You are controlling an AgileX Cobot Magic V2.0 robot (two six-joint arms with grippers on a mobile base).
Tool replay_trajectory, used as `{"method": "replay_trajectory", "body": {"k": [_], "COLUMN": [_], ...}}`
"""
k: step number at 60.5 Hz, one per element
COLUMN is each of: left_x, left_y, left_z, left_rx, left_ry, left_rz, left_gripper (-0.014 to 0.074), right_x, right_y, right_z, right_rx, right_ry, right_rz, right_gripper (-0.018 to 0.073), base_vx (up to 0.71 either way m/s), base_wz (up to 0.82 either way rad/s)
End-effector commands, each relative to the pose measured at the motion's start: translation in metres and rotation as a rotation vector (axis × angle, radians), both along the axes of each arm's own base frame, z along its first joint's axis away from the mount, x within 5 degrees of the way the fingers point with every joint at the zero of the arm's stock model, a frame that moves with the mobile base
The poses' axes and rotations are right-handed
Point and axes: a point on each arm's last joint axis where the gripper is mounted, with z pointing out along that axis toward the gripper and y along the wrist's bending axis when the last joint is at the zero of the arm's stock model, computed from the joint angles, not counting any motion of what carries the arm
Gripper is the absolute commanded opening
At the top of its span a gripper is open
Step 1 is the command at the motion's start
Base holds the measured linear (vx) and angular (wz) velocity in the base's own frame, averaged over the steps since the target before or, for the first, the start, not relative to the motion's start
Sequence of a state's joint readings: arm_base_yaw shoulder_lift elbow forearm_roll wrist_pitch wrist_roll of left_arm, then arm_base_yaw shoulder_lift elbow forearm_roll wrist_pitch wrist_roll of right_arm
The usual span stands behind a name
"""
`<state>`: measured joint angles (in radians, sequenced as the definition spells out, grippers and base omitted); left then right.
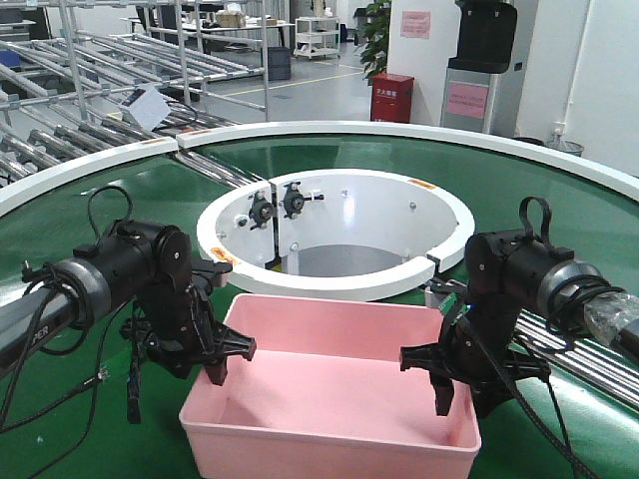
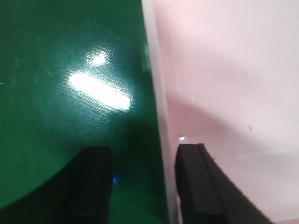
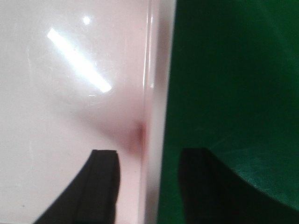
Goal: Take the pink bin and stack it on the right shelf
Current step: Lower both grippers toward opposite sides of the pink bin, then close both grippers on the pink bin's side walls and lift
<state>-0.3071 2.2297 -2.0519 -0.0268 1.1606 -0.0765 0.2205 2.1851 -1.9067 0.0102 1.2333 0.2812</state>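
The pink bin sits on the green belt at the near edge of the front view. My left gripper is open and straddles the bin's left wall, with one finger inside the bin and one outside. In the left wrist view the left gripper has the pale rim between its fingers. My right gripper is open and straddles the right wall. In the right wrist view the right gripper has the rim between its fingers. Neither gripper presses the wall. The right shelf shows at the right edge of the front view.
A white ring wall around a round opening stands just behind the bin. Tubular roller racks fill the back left. A red box and a grey and black machine stand at the back right.
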Motion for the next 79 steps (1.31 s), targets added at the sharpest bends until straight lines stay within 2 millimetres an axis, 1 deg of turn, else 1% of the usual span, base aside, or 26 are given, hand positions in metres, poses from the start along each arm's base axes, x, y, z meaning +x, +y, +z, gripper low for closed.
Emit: {"method": "replay_trajectory", "body": {"k": [1, 3, 8, 14, 20, 25, 31, 38, 40, 43, 45, 47, 48, 52, 53, 54, 55, 57, 58, 61, 62, 63, 67, 73, 79], "left_x": [-0.004, -0.004, -0.004, -0.004, -0.004, -0.005, -0.011, -0.023, -0.03, -0.04, -0.049, -0.057, -0.063, -0.081, -0.088, -0.094, -0.097, -0.109, -0.116, -0.133, -0.141, -0.217, -0.231, -0.245, -0.249], "left_y": [0.0, 0.0, 0.0, 0.0, 0.0, 0.0, 0.004, 0.016, 0.018, 0.019, 0.02, 0.02, 0.021, 0.021, 0.022, 0.024, 0.023, 0.025, 0.027, 0.029, 0.029, 0.035, 0.038, 0.041, 0.043], "left_z": [0.039, 0.039, 0.039, 0.039, 0.039, 0.041, 0.052, 0.08, 0.091, 0.101, 0.111, 0.114, 0.12, 0.125, 0.128, 0.13, 0.131, 0.133, 0.138, 0.134, 0.134, 0.12, 0.118, 0.112, 0.106], "left_rx": [-0.041, -0.042, -0.044, -0.044, -0.045, -0.045, -0.037, 0.016, 0.018, 0.01, -0.008, -0.011, -0.013, 0.008, 0.018, 0.03, 0.032, 0.046, 0.044, 0.051, 0.049, -0.063, -0.077, -0.087, -0.094], "left_ry": [-0.107, -0.108, -0.108, -0.108, -0.107, -0.104, -0.096, -0.126, -0.148, -0.158, -0.168, -0.165, -0.174, -0.189, -0.202, -0.218, -0.226, -0.244, -0.262, -0.266, -0.275, -0.344, -0.352, -0.347, -0.341], "left_rz": [0.02, 0.024, 0.027, 0.027, 0.029, 0.03, 0.08, 0.184, 0.192, 0.201, 0.215, 0.224, 0.229, 0.236, 0.24, 0.248, 0.246, 0.262, 0.278, 0.291, 0.292, 0.293, 0.277, 0.264, 0.279], "left_gripper": [0.0277, 0.024, 0.0169, 0.0104, 0.0066, 0.0046, 0.004, 0.0041, 0.0041, 0.0041, 0.0041, 0.0041, 0.0041, 0.0041, 0.0041, 0.0041, 0.0041, 0.0041, 0.0041, 0.0041, 0.0041, 0.0041, 0.0041, 0.0041, 0.0041], "right_x": [-0.004, -0.004, -0.003, -0.003, -0.004, -0.003, -0.008, -0.024, -0.032, -0.042, -0.048, -0.055, -0.06, -0.072, -0.076, -0.08, -0.083, -0.09, -0.092, -0.102, -0.105, -0.156, -0.164, -0.175, -0.179], "right_y": [-0.002, -0.002, -0.002, -0.002, 0.0, 0.0, 0.002, 0.011, 0.016, 0.02, 0.024, 0.029, 0.031, 0.033, 0.034, 0.035, 0.035, 0.034, 0.034, 0.035, 0.035, 0.038, 0.037, 0.035, 0.033], "right_z": [0.037, 0.037, 0.037, 0.037, 0.037, 0.041, 0.06, 0.094, 0.106, 0.118, 0.123, 0.127, 0.128, 0.131, 0.128, 0.13, 0.128, 0.129, 0.129, 0.129, 0.126, 0.122, 0.118, 0.113, 0.109], "right_rx": [0.01, 0.01, 0.015, 0.016, 0.029, 0.037, 0.043, -0.002, -0.027, -0.049, -0.056, -0.072, -0.078, -0.11, -0.119, -0.118, -0.12, -0.113, -0.112, -0.102, -0.099, -0.062, -0.05, -0.03, -0.034], "right_ry": [-0.09, -0.09, -0.092, -0.092, -0.085, -0.105, -0.136, -0.222, -0.242, -0.261, -0.279, -0.291, -0.294, -0.317, -0.314, -0.322, -0.32, -0.331, -0.334, -0.342, -0.342, -0.379, -0.385, -0.392, -0.386], "right_rz": [0.0, -0.002, -0.023, -0.025, -0.027, -0.029, -0.027, 0.008, 0.018, 0.025, 0.033, 0.044, 0.048, 0.051, 0.046, 0.04, 0.038, 0.035, 0.037, 0.041, 0.047, 0.1, 0.097, 0.098, 0.101], "right_gripper": [0.0226, 0.0181, 0.0106, 0.0033, -0.0016, -0.0015, -0.0013, -0.0013, -0.0012, -0.0012, -0.0012, -0.0012, -0.0012, -0.0011, -0.0012, -0.0011, -0.0011, -0.001, -0.001, -0.0009, -0.0009, -0.0009, -0.0009, -0.0009, -0.0009], "base_vx": [0.0, 0.0, 0.0, 0.0, 0.0, 0.0, 0.0, 0.0, 0.0, 0.0, 0.0, 0.0, 0.0, 0.0, 0.0, 0.0, 0.0, 0.0, 0.0, 0.0, 0.0, 0.0, 0.0, 0.0, 0.0], "base_wz": [0.0, 0.0, 0.0, 0.0, 0.0, 0.0, 0.0, 0.0, 0.0, 0.0, 0.0, 0.0, 0.0, 0.0, 0.0, 0.0, 0.0, 0.0, 0.0, 0.0, 0.0, 0.0, 0.0, 0.0, 0.0]}}
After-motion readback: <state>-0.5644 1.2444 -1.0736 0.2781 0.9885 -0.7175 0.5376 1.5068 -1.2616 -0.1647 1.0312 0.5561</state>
